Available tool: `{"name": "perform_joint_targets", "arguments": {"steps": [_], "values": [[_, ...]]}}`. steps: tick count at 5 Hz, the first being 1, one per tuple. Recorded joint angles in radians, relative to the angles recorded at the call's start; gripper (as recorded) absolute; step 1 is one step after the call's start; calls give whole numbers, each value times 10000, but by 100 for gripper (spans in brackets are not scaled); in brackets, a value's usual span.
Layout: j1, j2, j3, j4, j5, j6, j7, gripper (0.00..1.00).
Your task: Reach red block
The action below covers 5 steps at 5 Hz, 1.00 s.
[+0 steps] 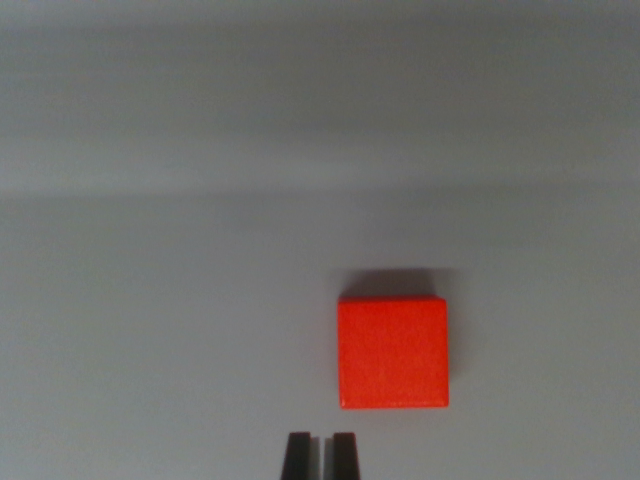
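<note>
At the bottom edge of the wrist view, just left of centre, the pincer (320,455) shows as two dark fingertips (297,455) standing upright side by side, cut off below by the frame. Only a thin pale slit separates them, so the jaws are drawn together and nothing sits between them. Just beyond the tips and a little toward the wrist view's right lies the red block (393,352), a bright orange-red square seen almost straight from above. Its near edge is just past the fingertips without touching them, and its left edge falls about in line with the right-hand fingertip, so the block lies off to the side of the pincer's line and not straight ahead of it. The block rests flat on the table (160,330), a plain, pale grey surface that fills the rest of the picture. Its sides run square with the frame, with no visible tilt. A soft dark shadow lies along the block's far edge, spreading slightly wider than the block itself. Farther back, the grey surface runs on bare, and a faint darker band crosses the frame from side to side above the middle; beyond that the view turns lighter and blurred, and what it shows cannot be told.
</note>
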Motion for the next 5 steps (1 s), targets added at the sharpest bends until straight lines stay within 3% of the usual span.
{"name": "perform_joint_targets", "arguments": {"steps": [1, 2, 3, 4, 5], "values": [[0, 0, 0, 0, 0, 0, 0, 0], [-60, 339, -40, -111, 23, -419, -85, 0], [-60, 339, -40, -111, 23, -419, -85, 0], [-115, 648, -77, -212, 45, -801, -162, 0], [-115, 648, -77, -212, 45, -801, -162, 0]]}}
